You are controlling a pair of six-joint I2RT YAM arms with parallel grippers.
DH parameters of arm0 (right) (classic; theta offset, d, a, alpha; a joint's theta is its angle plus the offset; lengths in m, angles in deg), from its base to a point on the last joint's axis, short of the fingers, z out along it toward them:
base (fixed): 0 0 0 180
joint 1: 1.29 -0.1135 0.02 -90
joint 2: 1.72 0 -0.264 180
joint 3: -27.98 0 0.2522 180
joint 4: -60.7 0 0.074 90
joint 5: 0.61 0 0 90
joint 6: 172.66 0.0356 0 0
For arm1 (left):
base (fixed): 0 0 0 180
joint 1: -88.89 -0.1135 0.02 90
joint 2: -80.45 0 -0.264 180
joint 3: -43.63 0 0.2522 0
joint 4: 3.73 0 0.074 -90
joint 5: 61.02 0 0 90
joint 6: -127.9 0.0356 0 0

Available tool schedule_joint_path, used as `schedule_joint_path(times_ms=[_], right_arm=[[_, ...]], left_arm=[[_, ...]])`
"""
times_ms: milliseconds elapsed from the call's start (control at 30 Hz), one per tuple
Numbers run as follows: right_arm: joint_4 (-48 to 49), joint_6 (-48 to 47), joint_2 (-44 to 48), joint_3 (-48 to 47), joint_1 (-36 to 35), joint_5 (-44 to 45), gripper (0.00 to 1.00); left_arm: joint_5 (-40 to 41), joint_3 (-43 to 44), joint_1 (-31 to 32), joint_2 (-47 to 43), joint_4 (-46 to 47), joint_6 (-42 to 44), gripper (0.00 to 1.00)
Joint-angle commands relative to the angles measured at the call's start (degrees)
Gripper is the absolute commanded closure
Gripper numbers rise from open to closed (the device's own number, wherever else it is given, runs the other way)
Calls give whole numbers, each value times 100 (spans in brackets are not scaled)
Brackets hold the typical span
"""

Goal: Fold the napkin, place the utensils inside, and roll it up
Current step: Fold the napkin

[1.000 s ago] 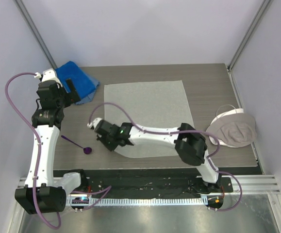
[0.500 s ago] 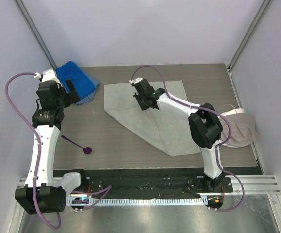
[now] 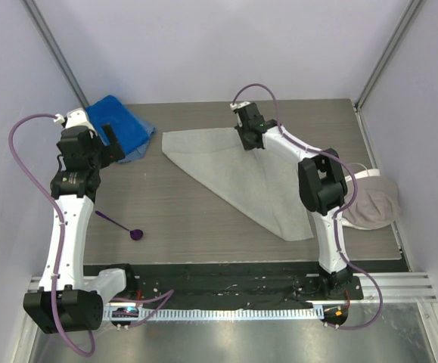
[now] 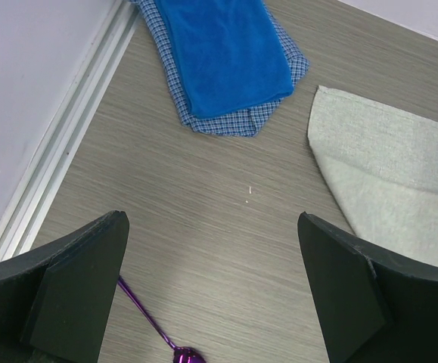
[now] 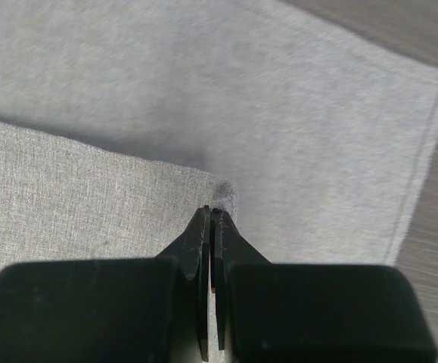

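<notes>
Your right jaws are pressed together on a corner of the napkin [image 3: 241, 178]. Over the last second they have carried that corner from the near left clear across to the far edge. The cloth that lay flat and square is now doubled on the diagonal (a rough triangle, its fold line on the near side of those jaws). In the right wrist view the pinched corner sits on the lower layer, whose hem shows beyond and to the right of the jaws, so the edges do not quite meet. I judge the first fold all but made. What remains is carrying the corner on to the far right one, letting go, and perhaps squaring it up.

Your left jaws stand wide apart, holding nothing, and have not stirred. The purple spoon [image 3: 119, 223] lies on the surface [image 3: 181, 219] just near-side of them, well apart from the napkin. The blue towel [image 4: 226, 53] lies beyond them.
</notes>
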Motion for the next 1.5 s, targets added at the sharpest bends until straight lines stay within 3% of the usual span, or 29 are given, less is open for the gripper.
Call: schedule_joint_path(times_ms=[0, 567, 1467], right_arm=[[167, -250, -132, -573, 293, 192, 99], [132, -611, -915, -1680, 962, 509, 99], [115, -690, -1636, -2516, 1428, 588, 99]], left_arm=[[140, 10, -19, 5, 283, 98, 0], [185, 18, -28, 145, 257, 116, 0], [123, 27, -89, 172, 265, 107, 0]])
